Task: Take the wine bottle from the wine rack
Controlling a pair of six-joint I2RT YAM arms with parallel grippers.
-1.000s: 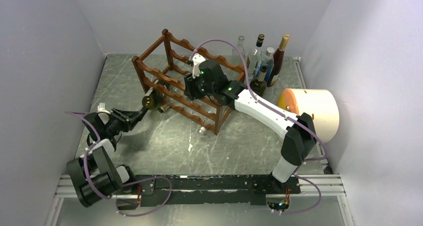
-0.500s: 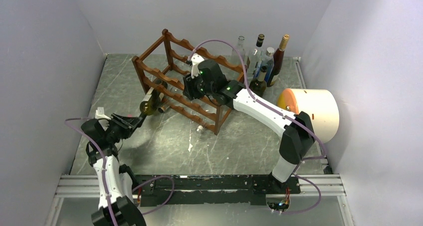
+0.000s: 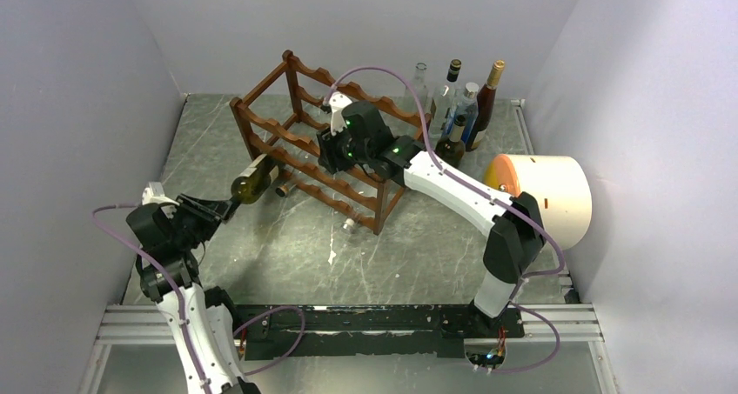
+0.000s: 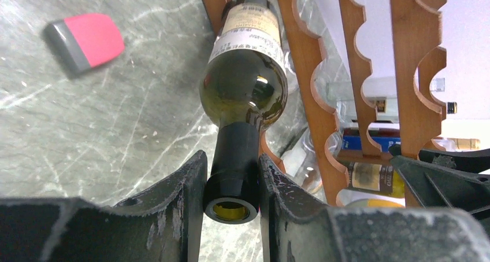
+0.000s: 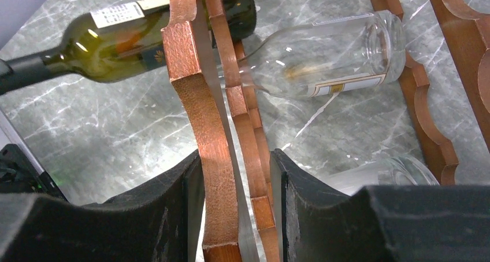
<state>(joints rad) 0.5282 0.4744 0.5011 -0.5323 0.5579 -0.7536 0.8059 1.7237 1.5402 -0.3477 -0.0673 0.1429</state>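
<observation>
Landmark for all positions: wine rack [image 3: 326, 142], reddish-brown wood with scalloped rails, standing on the grey marbled table [image 3: 287, 255].

- Wine bottle [image 4: 245, 82]: dark green glass, lying near horizontal at the rack's left end. Its base end sits among the rails of a lower tier; shoulder and neck project out from the rack toward the left arm.
- Left end effector [image 4: 231, 181]: clamped on the bottle's neck just behind the open mouth, one black finger pressed to each side.
- Right end effector [image 5: 237, 181]: closed on a scalloped rail at the top of the rack, wood filling the gap between the fingers.
- Labels: cream label on the bottle's body with rows of small dark print (too fine to read); the right wrist view shows a white patch of print on it, also illegible.
- Clear bottle [image 5: 329, 56]: lies inside the rack beside the green one; white label with a gold band, text unreadable.
- Standing bottles [image 3: 457, 107]: cluster just behind the rack's right end; no writing legible.
- Red and grey block [image 4: 86, 39]: flat on the table, apart from the rack's left end.
</observation>
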